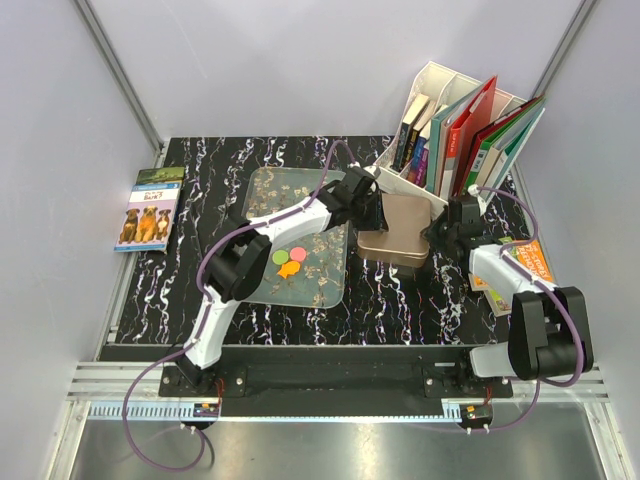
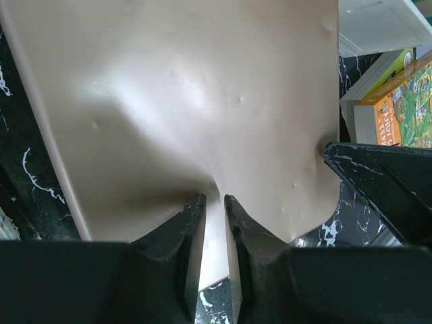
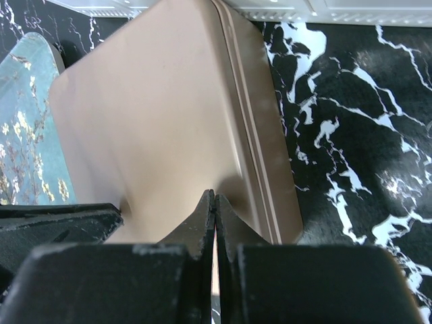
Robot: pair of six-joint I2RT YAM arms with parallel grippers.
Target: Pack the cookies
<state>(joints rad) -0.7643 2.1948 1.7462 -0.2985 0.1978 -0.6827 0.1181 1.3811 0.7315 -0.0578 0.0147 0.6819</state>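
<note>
The cookies, a green [image 1: 281, 256] and a pink [image 1: 297, 253] disc and an orange fish [image 1: 290, 268], lie on a blue-green patterned tray [image 1: 270, 200]. Right of the tray sits a tan tin [image 1: 395, 235]. My left gripper [image 1: 375, 210] is at the tin's left side; in its wrist view the gripper [image 2: 214, 199] is nearly closed on the edge of the tan lid [image 2: 189, 88]. My right gripper [image 1: 440, 235] is at the tin's right side; in its wrist view it [image 3: 214, 194] is shut, its tips against the lid [image 3: 155, 121], which tilts above the tin's base [image 3: 270, 155].
A white file organizer with books [image 1: 460, 130] stands right behind the tin. A dog booklet [image 1: 150, 210] lies at the table's left edge. An orange book [image 1: 535, 260] lies under my right arm and shows in the left wrist view [image 2: 405, 101].
</note>
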